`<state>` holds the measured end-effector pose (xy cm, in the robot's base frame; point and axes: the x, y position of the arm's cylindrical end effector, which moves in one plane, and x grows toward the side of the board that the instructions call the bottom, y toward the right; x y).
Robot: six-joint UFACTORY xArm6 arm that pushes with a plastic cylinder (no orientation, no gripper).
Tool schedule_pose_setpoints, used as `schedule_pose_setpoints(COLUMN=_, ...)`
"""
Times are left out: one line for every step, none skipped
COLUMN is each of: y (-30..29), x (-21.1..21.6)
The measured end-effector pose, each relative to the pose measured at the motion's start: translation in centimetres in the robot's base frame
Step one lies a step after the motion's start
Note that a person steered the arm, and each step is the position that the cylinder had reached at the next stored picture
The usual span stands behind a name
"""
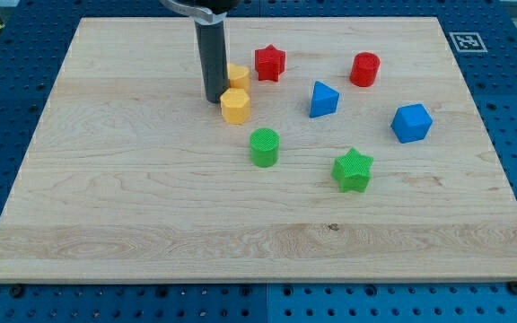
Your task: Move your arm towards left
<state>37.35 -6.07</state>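
Rod first: my tip (pixel 214 99) sits on the pale wooden board (pixel 106 206), toward the view's top and left of centre. It is a plain dark rod with no jaws, so it neither opens nor holds anything.

Just to the tip's right, about touching it, is the yellow plastic hexagonal block (pixel 235 105). Behind that, partly hidden by the rod, is a second yellow block (pixel 239 75) whose shape I cannot make out.

Leftward of the tip the wood looks bare, so my judgement is that a straight slide toward the view's left should meet nothing and leave both yellow blocks where they are.

Farther right of the tip lie the red star (pixel 269 63), red cylinder (pixel 364 69), blue wedge-like block (pixel 323 99) and blue cube (pixel 411 123). Nearer the view's bottom are the green cylinder (pixel 264 147) and green star (pixel 353 170).

Count: two yellow, two red, two blue, two green, eight blocks in all.
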Motion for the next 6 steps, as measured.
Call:
schedule_pose_setpoints(y=0.4, x=0.4)
schedule_pose_setpoints(y=0.9, x=1.5)
schedule_pose_setpoints(y=0.5, x=1.8)
schedule_pose_setpoints(y=-3.9, x=1.9)
schedule_pose_setpoints(y=-10.1, x=2.8)
schedule_pose_setpoints(y=-11.2, x=3.1)
